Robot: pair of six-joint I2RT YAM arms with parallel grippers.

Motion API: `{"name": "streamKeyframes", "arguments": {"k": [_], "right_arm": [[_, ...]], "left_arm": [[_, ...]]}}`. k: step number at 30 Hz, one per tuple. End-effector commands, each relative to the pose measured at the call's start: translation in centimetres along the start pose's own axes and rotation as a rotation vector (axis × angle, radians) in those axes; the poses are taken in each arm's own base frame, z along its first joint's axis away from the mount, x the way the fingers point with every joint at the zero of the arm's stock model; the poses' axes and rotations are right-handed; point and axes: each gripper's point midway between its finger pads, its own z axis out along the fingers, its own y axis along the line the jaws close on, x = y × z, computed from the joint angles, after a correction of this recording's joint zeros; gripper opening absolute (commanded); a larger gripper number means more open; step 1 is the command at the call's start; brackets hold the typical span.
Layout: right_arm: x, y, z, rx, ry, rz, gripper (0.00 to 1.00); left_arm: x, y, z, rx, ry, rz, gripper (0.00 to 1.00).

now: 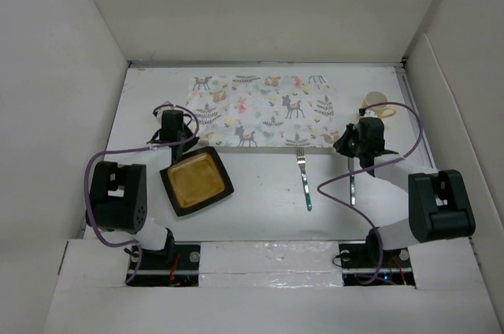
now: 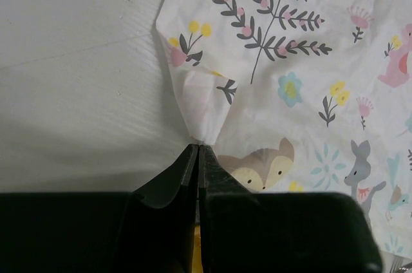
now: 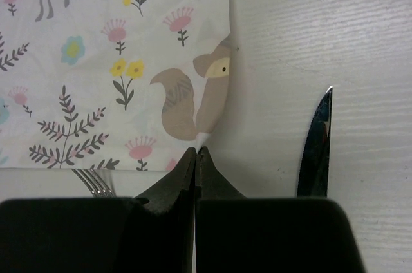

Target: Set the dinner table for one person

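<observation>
A white cloth placemat [image 1: 264,109] printed with deer and plants lies at the far middle of the white dinner table [image 1: 260,192]. My left gripper [image 1: 175,133] is shut on the placemat's near left corner [image 2: 199,132], which is bunched up between the jaws. My right gripper [image 1: 352,139] is shut on the near right corner [image 3: 203,138]. A black square plate [image 1: 196,181] with a yellow centre lies near the left arm. A fork [image 1: 303,176] lies just below the placemat. A knife [image 1: 352,180] lies under the right arm and shows in the right wrist view [image 3: 317,144].
A tan cup [image 1: 376,104] stands at the far right, beyond the right gripper. White walls surround the table. The fork's tines [image 3: 93,181] show at the placemat's near edge in the right wrist view.
</observation>
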Motion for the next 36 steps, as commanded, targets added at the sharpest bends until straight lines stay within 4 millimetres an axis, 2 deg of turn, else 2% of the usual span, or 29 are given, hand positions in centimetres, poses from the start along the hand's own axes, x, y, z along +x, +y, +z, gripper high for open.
{"name": "streamKeyframes", "arguments": {"k": [1, 3, 6, 9, 10, 12, 13, 14, 15, 16, 17, 18, 20, 21, 23, 25, 28, 30, 31, 32, 34, 35, 36], "right_arm": [[-2.3, -0.1, -0.3, 0.002, -0.085, -0.004, 0.0], [-2.7, 0.2, -0.2, -0.007, -0.089, -0.005, 0.0], [-2.7, 0.3, 0.3, -0.009, -0.078, 0.002, 0.01], [-2.8, 0.8, 0.8, -0.01, -0.077, -0.003, 0.03], [-3.0, 0.8, 1.0, -0.003, -0.082, -0.001, 0.04], [-3.1, 0.7, 1.1, 0.004, -0.086, 0.01, 0.08], [-3.3, 0.7, 1.2, 0.003, -0.094, 0.009, 0.15], [-3.2, 0.9, 1.2, 0.005, -0.091, 0.006, 0.2], [-3.3, 0.9, 1.2, 0.009, -0.093, 0.005, 0.23], [-3.4, 0.8, 1.1, 0.016, -0.093, 0.005, 0.39], [-3.6, 1.0, 0.8, 0.02, -0.105, 0.0, 0.48], [-3.7, 1.5, 0.4, 0.01, -0.112, -0.008, 0.58], [-4.1, 1.3, 0.2, 0.033, -0.133, -0.011, 0.64], [-4.7, 2.0, -0.5, 0.021, -0.157, -0.022, 0.65], [-5.3, 2.1, -1.3, 0.047, -0.179, -0.03, 0.66], [-5.9, 3.6, -2.5, 0.004, -0.221, -0.042, 0.66], [-5.7, 5.9, -4.1, -0.059, -0.244, -0.06, 0.62], [-5.3, 7.1, -4.8, -0.093, -0.248, -0.081, 0.57], [-4.7, 8.1, -5.3, -0.122, -0.248, -0.099, 0.43], [-4.3, 8.7, -5.3, -0.143, -0.24, -0.109, 0.31], [-3.5, 9.6, -5.3, -0.184, -0.209, -0.144, 0.14], [-2.9, 10.1, -5.2, -0.193, -0.188, -0.161, 0.07], [-2.5, 10.3, -5.2, -0.194, -0.176, -0.178, 0.0]], "left_arm": [[-2.2, -0.1, -1.1, -0.005, -0.093, -0.011, 0.0], [-2.6, -0.2, -1.5, -0.003, -0.105, -0.011, 0.0], [-3.9, -1.3, -1.9, 0.019, -0.126, -0.011, 0.09], [-4.8, -2.2, -2.3, 0.036, -0.134, -0.011, 0.32], [-5.1, -2.6, -2.6, 0.049, -0.14, -0.012, 0.49], [-5.7, -2.8, -3.3, 0.055, -0.162, -0.021, 0.59], [-5.7, -2.6, -3.6, 0.049, -0.17, -0.022, 0.65], [-6.3, -2.7, -4.3, 0.055, -0.193, -0.026, 0.65], [-6.2, -2.0, -4.5, 0.031, -0.207, -0.029, 0.64], [-6.0, -1.5, -4.6, 0.019, -0.21, -0.031, 0.6], [-6.0, -1.3, -4.8, 0.013, -0.219, -0.034, 0.6], [-5.2, -0.3, -4.3, -0.021, -0.205, -0.027, 0.6], [-4.2, 0.8, -3.5, -0.063, -0.181, -0.019, 0.59], [-3.4, 1.6, -3.1, -0.087, -0.161, -0.014, 0.58], [-1.9, 2.3, -2.2, -0.112, -0.123, -0.005, 0.56], [-1.2, 2.9, -2.2, -0.12, -0.111, 0.004, 0.56], [-0.8, 3.4, -3.0, -0.113, -0.129, -0.004, 0.56], [-1.9, 1.6, -4.8, -0.028, -0.172, -0.024, 0.55], [-1.8, -0.1, -5.6, 0.02, -0.176, -0.007, 0.55], [-3.0, -1.9, -7.4, 0.077, -0.223, -0.003, 0.55], [-4.9, -4.6, -10.3, 0.138, -0.288, 0.02, 0.53], [-4.6, -6.2, -11.3, 0.178, -0.286, 0.046, 0.53], [-5.2, -7.4, -12.5, 0.203, -0.296, 0.066, 0.53]]}}
